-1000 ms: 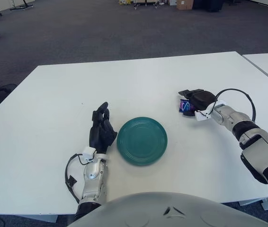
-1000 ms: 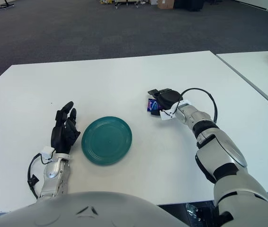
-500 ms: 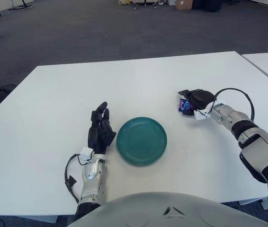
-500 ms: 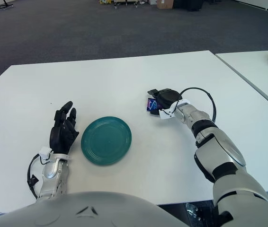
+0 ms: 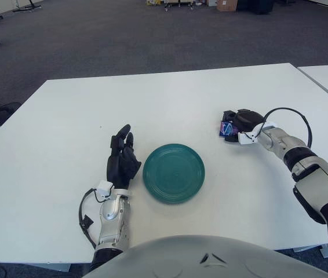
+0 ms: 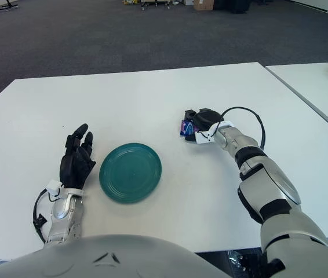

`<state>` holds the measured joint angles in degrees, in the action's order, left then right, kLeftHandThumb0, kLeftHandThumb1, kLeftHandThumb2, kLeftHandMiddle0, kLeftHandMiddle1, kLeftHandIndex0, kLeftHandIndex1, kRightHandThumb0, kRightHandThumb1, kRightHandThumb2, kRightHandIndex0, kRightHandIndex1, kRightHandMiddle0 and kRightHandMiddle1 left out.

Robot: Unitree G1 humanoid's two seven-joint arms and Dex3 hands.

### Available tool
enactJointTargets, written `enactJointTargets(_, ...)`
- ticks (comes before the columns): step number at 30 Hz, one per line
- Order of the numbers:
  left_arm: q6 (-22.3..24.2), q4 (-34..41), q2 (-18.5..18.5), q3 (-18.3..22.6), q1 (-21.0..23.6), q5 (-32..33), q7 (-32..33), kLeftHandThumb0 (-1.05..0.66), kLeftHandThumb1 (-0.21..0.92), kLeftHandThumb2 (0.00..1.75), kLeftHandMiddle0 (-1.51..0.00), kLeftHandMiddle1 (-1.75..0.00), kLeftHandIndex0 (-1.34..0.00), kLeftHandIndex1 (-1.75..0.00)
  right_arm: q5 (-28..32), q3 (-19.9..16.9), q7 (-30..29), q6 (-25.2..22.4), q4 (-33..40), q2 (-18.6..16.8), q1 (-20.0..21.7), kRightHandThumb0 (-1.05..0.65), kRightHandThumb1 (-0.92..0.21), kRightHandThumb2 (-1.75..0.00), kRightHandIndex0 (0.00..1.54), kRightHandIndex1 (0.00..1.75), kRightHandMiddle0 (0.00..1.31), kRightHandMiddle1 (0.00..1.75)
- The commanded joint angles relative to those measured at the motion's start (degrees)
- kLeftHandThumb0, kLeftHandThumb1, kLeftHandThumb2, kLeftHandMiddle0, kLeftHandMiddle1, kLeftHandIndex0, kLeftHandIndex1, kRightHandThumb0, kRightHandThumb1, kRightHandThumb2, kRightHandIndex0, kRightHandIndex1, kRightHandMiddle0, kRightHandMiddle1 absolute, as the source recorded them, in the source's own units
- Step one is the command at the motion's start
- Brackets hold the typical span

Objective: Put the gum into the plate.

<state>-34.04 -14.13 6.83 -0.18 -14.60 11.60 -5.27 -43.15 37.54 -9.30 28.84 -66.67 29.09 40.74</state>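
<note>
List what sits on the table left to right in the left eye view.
left hand, fingers extended and holding nothing → green plate → gum → right hand closed around the gum, all on the white table.

Between our right hand (image 5: 240, 123), curled around the gum (image 5: 228, 130), and the green plate (image 5: 173, 172) we see only bare white table (image 5: 170, 104), with nothing standing in that stretch. Our left hand (image 5: 122, 159) shows just beside the plate's left rim with fingers extended, closing that side. The far and right sides of the plate lie open to us.
</note>
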Motion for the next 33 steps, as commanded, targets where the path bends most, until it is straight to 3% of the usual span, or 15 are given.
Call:
enactJointTargets(1, 0.3, -4.3, 3.3, 0.0, -4.1, 1.9, -0.5, -0.85, 0.92, 0.92, -0.23, 0.00, 0.00, -0.70, 0.0, 1.0, 5.4, 1.1, -2.1, -1.5, -5.5, -0.40, -0.64, -0.90, 0.71, 1.71, 0.37, 1.74)
enactJointTargets(21, 0.8, -4.2, 2.8, 0.4, -3.7, 2.4, -1.3, -0.85, 0.92, 0.90, -0.23, 0.00, 0.00, -0.72, 1.7, -0.9, 4.1, 3.5, -1.5, -0.8, -5.0, -0.40, -0.63, -0.92, 0.91, 1.75, 0.38, 1.75)
enactJointTargets(33, 1.6, -3.9, 2.2, 0.8, -3.5, 1.7, -1.0, -0.87, 0.92, 0.92, -0.21, 0.00, 0.00, -0.68, 6.2, -6.5, 6.5, 1.2, -0.8, -3.3, 1.7, -0.40, -0.61, -0.95, 0.96, 1.75, 0.40, 1.75)
